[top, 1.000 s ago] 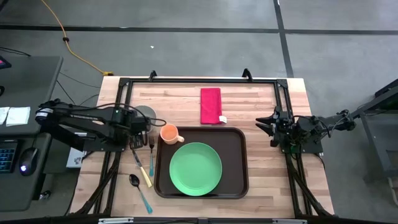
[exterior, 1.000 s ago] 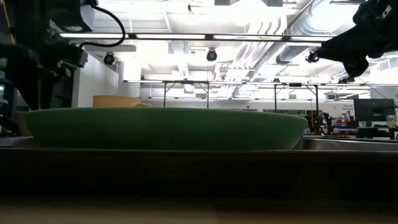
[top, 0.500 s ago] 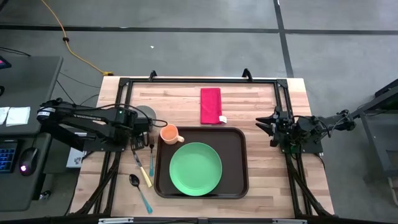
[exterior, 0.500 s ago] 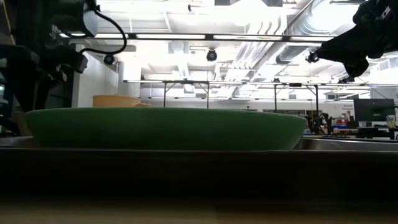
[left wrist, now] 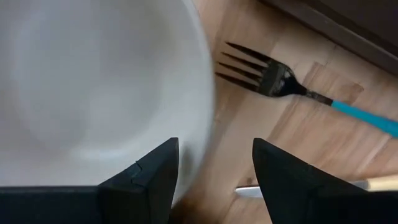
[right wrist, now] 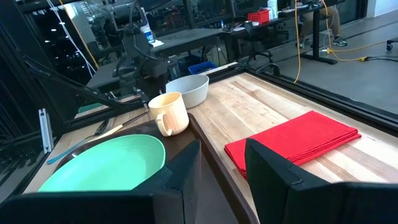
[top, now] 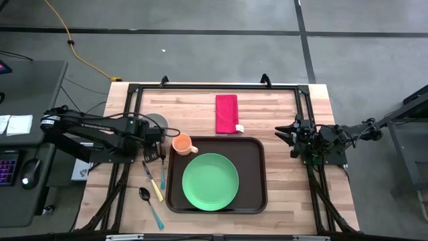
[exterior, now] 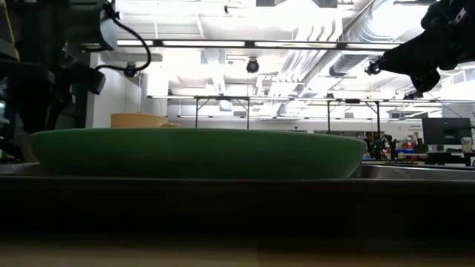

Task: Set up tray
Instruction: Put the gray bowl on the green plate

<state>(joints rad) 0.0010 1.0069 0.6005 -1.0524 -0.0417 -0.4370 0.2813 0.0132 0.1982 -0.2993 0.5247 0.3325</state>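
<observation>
One tray (top: 257, 150) lies near the table's (top: 281, 207) front edge, carrying one green plate (top: 210, 181) and one orange mug (top: 181, 143). The left gripper (left wrist: 214, 168), jaws apart and empty, hovers over one white bowl's (left wrist: 93, 87) rim beside one fork (left wrist: 273, 78). The right gripper (right wrist: 221, 162), parted and empty, waits at the right edge.

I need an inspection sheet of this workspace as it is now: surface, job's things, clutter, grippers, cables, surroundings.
Surface: wooden table.
Job's things: brown tray holds green plate and orange mug.
Clutter: red napkin, white bowl, fork, spoon, knife lie off the tray.
Grippers: left gripper open over the bowl's rim; right gripper open, idle at the table's right edge.
Cables: yellow cable on floor.
Surroundings: desk with mouse.
</observation>
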